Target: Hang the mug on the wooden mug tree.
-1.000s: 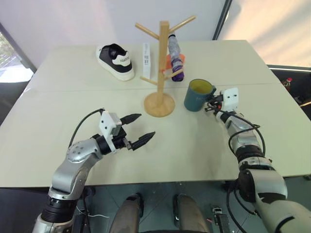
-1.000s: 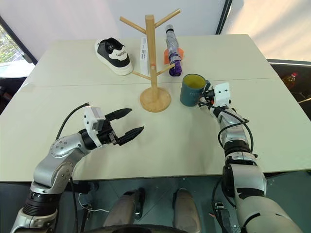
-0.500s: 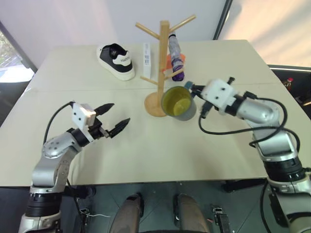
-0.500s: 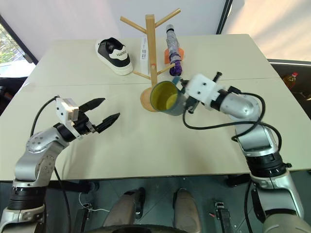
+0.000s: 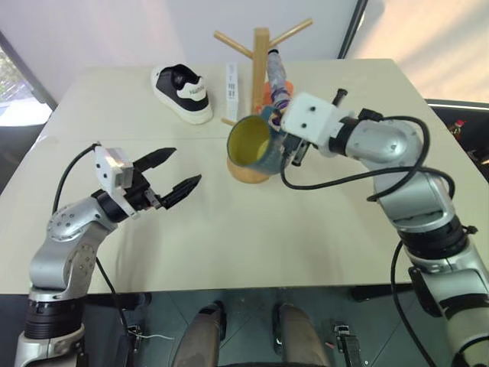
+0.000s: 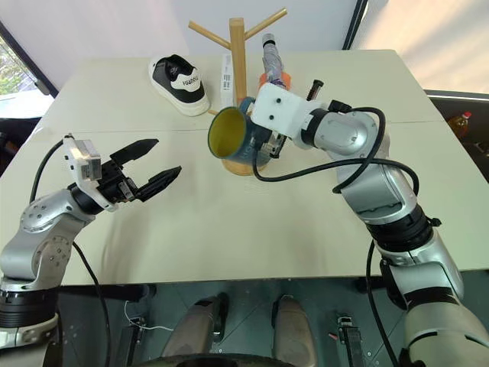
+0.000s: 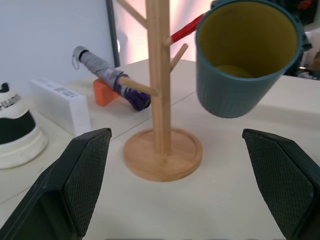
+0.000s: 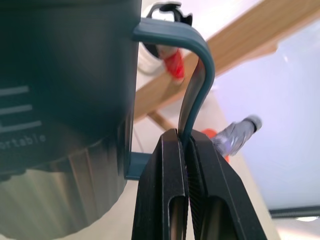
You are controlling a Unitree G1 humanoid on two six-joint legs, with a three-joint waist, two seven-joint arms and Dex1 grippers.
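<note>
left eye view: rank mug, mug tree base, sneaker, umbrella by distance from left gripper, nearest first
1. mug, held up by the right gripper, right of the left gripper.
2. mug tree base, just behind the mug.
3. sneaker, far side.
4. umbrella, behind the tree.

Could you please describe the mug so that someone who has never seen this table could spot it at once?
Start at the wooden mug tree near the table's far middle. Just in front of its post, lifted off the table, the mug hangs tipped on its side, its handle pinched in the right hand. It is teal-blue outside and yellow inside.
</note>
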